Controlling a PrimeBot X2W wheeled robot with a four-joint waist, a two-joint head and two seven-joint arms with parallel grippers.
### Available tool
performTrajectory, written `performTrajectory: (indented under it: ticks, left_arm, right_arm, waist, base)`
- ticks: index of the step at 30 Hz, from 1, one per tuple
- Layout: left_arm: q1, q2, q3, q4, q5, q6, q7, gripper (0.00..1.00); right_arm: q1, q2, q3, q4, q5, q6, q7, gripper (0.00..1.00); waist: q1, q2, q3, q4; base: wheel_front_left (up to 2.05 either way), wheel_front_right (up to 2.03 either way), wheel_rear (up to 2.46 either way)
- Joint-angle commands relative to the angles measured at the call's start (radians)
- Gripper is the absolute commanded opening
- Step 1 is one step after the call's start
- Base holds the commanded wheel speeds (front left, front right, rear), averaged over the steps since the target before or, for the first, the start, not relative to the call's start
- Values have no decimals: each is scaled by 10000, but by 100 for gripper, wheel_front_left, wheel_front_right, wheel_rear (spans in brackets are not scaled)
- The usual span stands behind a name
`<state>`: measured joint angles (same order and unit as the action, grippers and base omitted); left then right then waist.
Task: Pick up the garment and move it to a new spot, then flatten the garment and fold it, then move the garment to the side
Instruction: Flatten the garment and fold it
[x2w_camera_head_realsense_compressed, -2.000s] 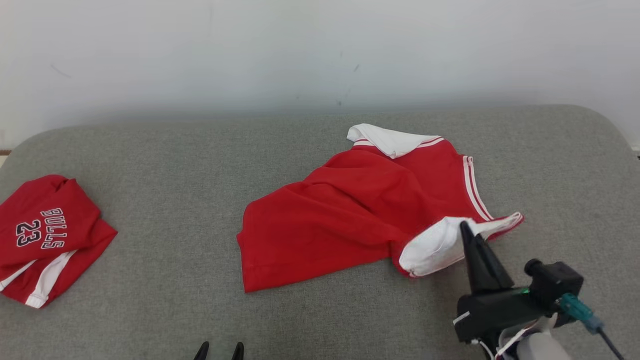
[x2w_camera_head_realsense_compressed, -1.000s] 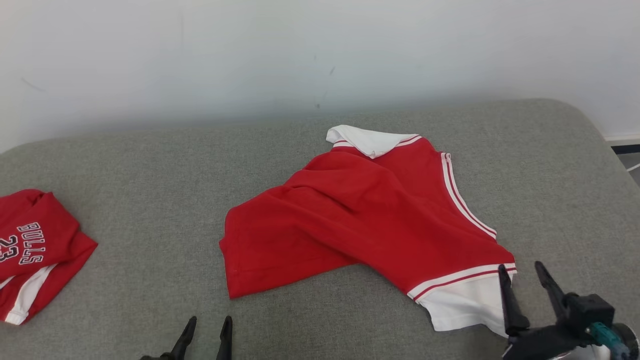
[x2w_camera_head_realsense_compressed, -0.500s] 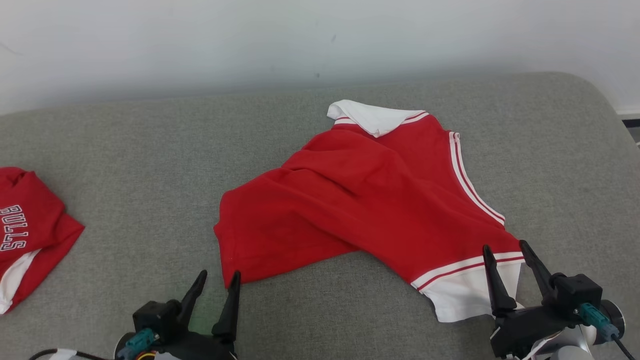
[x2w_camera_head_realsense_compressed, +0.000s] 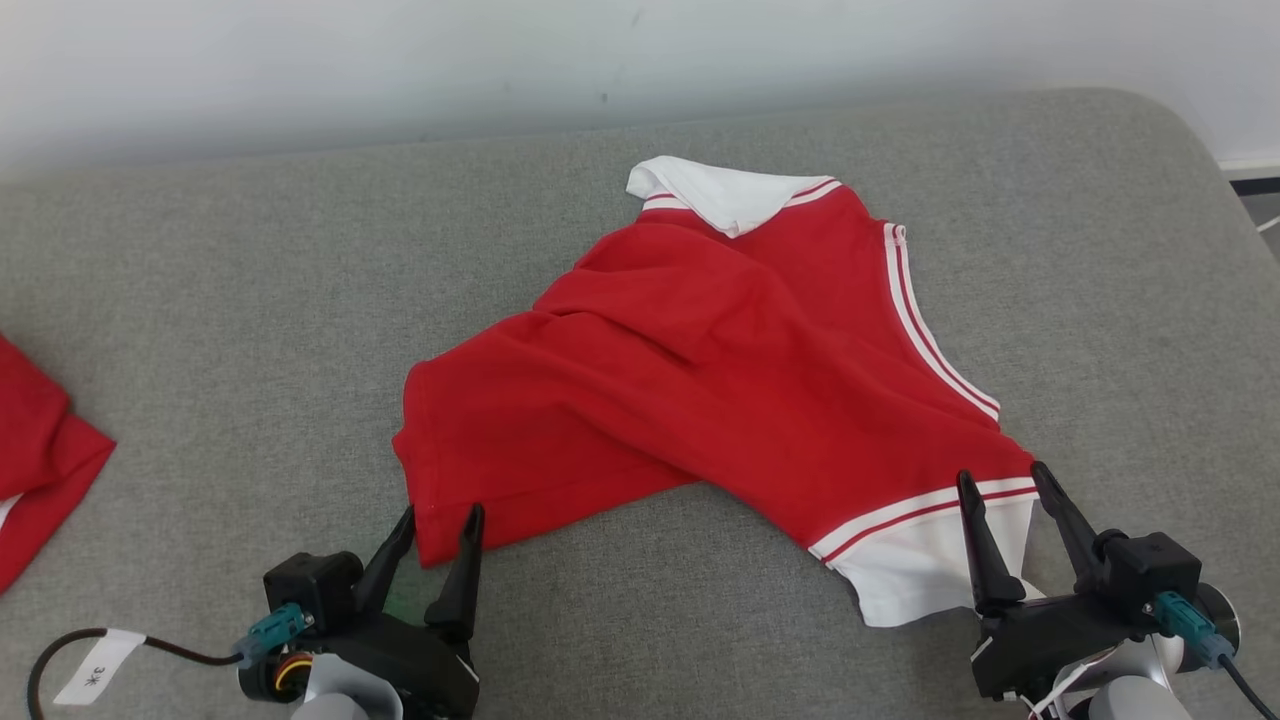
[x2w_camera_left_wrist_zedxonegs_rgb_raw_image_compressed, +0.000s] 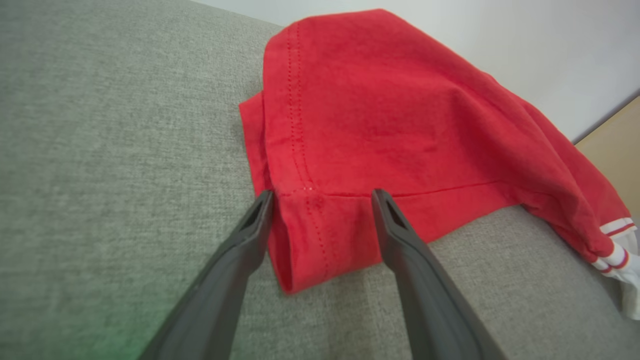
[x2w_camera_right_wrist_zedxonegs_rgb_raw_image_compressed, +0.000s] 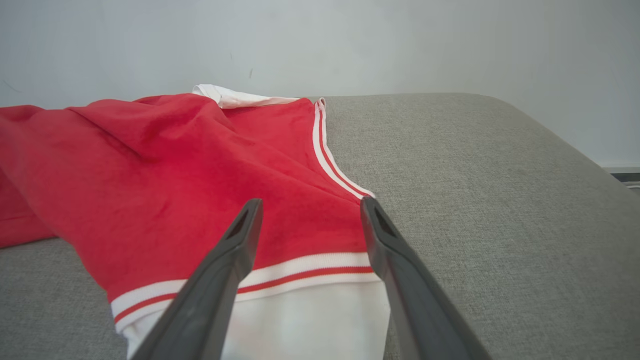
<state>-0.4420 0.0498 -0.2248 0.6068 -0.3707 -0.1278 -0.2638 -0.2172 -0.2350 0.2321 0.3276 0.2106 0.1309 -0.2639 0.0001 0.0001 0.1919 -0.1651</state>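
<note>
Red knit garment (x2w_camera_head_realsense_compressed: 720, 380) is lying in the middle of the grey cushion (x2w_camera_head_realsense_compressed: 250, 300), partly spread but rumpled. A ridge (x2w_camera_head_realsense_compressed: 620, 320) of doubled cloth is running diagonally across it, and one white-trimmed end is pointing away from me toward the wall.

- Near left: the red hem corner (x2w_camera_left_wrist_zedxonegs_rgb_raw_image_compressed: 320, 235) is sitting between the fingers of the left gripper (x2w_camera_head_realsense_compressed: 441, 512). The fingers are spread, pinching nothing.
- Near right: the white band (x2w_camera_head_realsense_compressed: 930, 575) with its red stripe is lying under the right gripper (x2w_camera_head_realsense_compressed: 1001, 473). The fingers here are also spread apart, straddling the band's outer edge and not closing on it.
- Far left edge of the head view: a second red piece (x2w_camera_head_realsense_compressed: 40, 450) is resting well apart. I am leaving it alone.

I am reading this as the flattening step. The cloth is already sitting at its spot, and both arms are staging at the two near corners.

The next move is asking for both grippers to drop low enough to catch cloth without digging into the cushion. Once pinching, they should be drawing apart to pull the ridge out.
</note>
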Motion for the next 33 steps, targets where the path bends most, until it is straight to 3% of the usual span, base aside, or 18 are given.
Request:
performTrajectory:
  ticks: [1, 5, 7, 9, 11, 12, 13, 17, 25, 33]
  left_arm:
    - [-86, 15, 39, -2, 0, 4, -11, 100]
    - [-89, 14, 58, -183, 73, -14, -11, 100]
    - [-45, 15, 6, -462, -8, -14, -11, 88]
    - [105, 14, -205, -491, -19, -17, -11, 50]
    - [124, 21, -306, -460, -78, -18, -11, 29]
    - [107, 24, -317, -477, -93, -19, -11, 11]
    - [108, 17, -318, -498, -108, -19, -11, 0]
    - [137, 23, -177, -807, 161, -19, -11, 0]
    - [387, 193, 774, -3131, 1138, -20, -11, 0]
    - [1643, 795, 103, -3975, 700, -21, -11, 0]
  right_arm:
    - [-47, 19, -6, -26, -18, -3, -6, 100]
    - [-118, 51, -16, -18, -18, -3, -6, 100]
    - [-140, 68, -23, -18, -8, -4, -6, 100]
    - [-145, 71, -23, 1, -6, -3, -6, 100]
    - [-158, 76, -22, 31, -5, -3, -6, 100]
    - [-173, 84, -25, 37, -2, -3, -6, 100]
    - [-181, 90, -32, 41, 5, -3, -6, 100]
    - [-102, 118, -115, 58, 36, -4, -5, 100]
    - [165, 231, -322, 272, 28, -3, -5, 100]
    - [469, 493, -305, 610, 25, -4, -5, 100]
  waist:
    - [-1, -1, 36, 1]
    - [-1, -1, 106, 30]
    - [-1, -1, 121, 54]
    - [-1, -1, 131, 82]
    - [-1, -1, 135, 109]
    - [-1, -1, 134, 118]
    - [-1, -1, 130, 131]
    - [-1, -1, 73, 221]
    - [-1, -1, -386, 807]
    - [-1, -1, -890, 1450]
  base:
    - [0, 0, 0]
    - [0, 0, 0]
    - [0, 0, 0]
    - [0, 0, 0]
    - [0, 0, 0]
    - [0, 0, 0]
    - [0, 0, 0]
    - [0, 0, 0]
    - [0, 0, 0]
    - [0, 0, 0]
